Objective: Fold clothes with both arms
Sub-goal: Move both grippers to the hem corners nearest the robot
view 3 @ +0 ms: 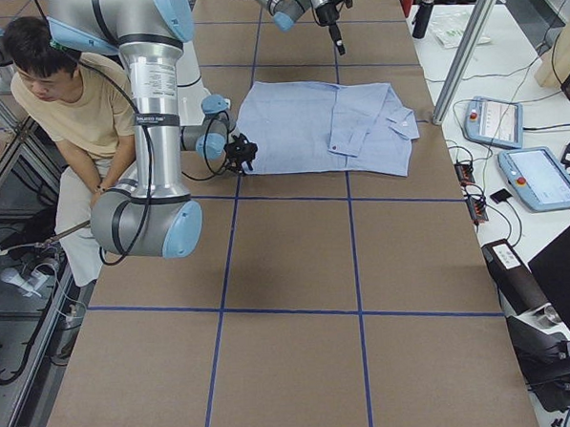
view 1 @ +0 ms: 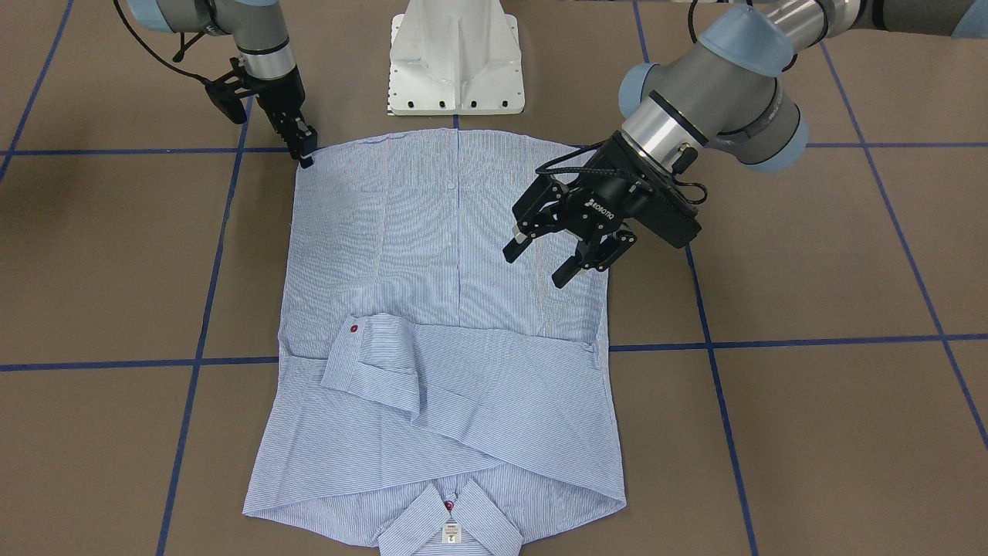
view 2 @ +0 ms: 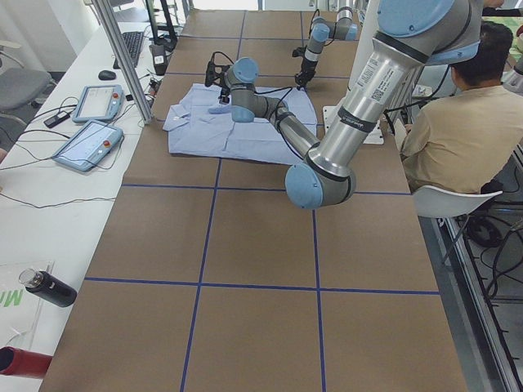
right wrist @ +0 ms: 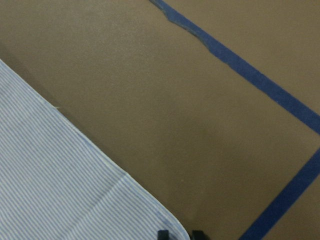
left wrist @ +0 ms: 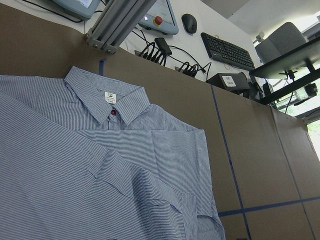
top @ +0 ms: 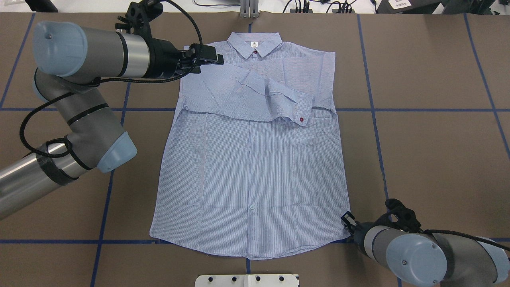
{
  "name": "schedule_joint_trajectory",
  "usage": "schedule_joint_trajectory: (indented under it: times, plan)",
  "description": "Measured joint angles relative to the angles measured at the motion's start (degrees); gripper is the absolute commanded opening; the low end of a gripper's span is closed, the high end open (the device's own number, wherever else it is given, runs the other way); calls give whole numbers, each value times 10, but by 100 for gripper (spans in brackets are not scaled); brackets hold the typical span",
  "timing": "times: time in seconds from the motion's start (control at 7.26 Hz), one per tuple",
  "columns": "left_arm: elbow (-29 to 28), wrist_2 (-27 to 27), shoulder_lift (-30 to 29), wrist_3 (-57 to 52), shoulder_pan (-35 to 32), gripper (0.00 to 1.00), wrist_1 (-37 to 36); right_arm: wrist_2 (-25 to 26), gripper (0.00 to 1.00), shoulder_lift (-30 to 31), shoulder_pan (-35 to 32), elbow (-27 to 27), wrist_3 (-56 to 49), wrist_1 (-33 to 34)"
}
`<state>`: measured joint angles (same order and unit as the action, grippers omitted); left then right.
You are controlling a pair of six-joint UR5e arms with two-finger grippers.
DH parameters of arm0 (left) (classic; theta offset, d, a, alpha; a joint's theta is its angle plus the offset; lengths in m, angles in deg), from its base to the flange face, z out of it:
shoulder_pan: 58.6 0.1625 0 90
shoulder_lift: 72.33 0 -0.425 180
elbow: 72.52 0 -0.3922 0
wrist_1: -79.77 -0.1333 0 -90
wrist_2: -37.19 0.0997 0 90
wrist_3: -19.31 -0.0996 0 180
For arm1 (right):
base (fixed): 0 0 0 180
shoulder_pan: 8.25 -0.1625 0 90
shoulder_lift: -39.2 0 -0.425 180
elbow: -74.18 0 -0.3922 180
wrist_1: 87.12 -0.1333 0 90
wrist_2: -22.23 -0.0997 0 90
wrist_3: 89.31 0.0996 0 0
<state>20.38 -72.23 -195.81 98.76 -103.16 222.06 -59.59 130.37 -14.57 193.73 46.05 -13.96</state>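
Note:
The clothes are one light blue pinstriped shirt (view 1: pixel 432 255) lying flat on the brown table, collar (top: pixel 255 44) towards the far side in the overhead view. Both sleeves are folded across the chest, and a red-buttoned cuff (top: pixel 301 113) lies on top. My left gripper (view 1: pixel 536 266) hangs open above the shirt's side edge, holding nothing. In the overhead view the left gripper (top: pixel 217 59) sits over the shoulder. My right gripper (view 1: pixel 306 158) stands narrow at the hem corner (right wrist: pixel 170 227). Its fingertips (right wrist: pixel 163 234) close on that corner, which lies flat on the table.
The white pedestal base (view 1: pixel 455 62) stands just behind the hem. A person (view 2: pixel 458 122) sits on a chair beside the robot. Control tablets (view 2: pixel 86 143), a metal post (view 2: pixel 122 57), cables and a keyboard (left wrist: pixel 227 50) line the far table edge. Blue tape lines (top: pixel 372 109) cross the table.

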Motion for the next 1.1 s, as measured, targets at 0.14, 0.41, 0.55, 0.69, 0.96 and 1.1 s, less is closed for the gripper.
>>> schedule_joint_trajectory:
  times: [0.14, 0.41, 0.55, 0.69, 0.96, 1.1]
  plan:
    - [0, 0, 0, 0, 0, 84, 0, -1, 0, 0, 0, 4, 1, 0]
    - [1, -2, 4, 12, 3, 84, -9, -10, 0, 2, -1, 24, 1, 0]
    - [12, -4, 15, 27, 13, 84, -31, -14, 0, 7, -2, 33, 0, 0]
    - [43, -5, 41, 40, 34, 93, -61, -17, 0, 10, -3, 39, -3, 0]
    - [143, -3, 114, 75, 90, 100, -140, -17, 0, 20, -6, 46, -8, 0]
    - [192, 15, 164, 115, 135, 99, -162, -18, 0, 23, -9, 48, -9, 0]
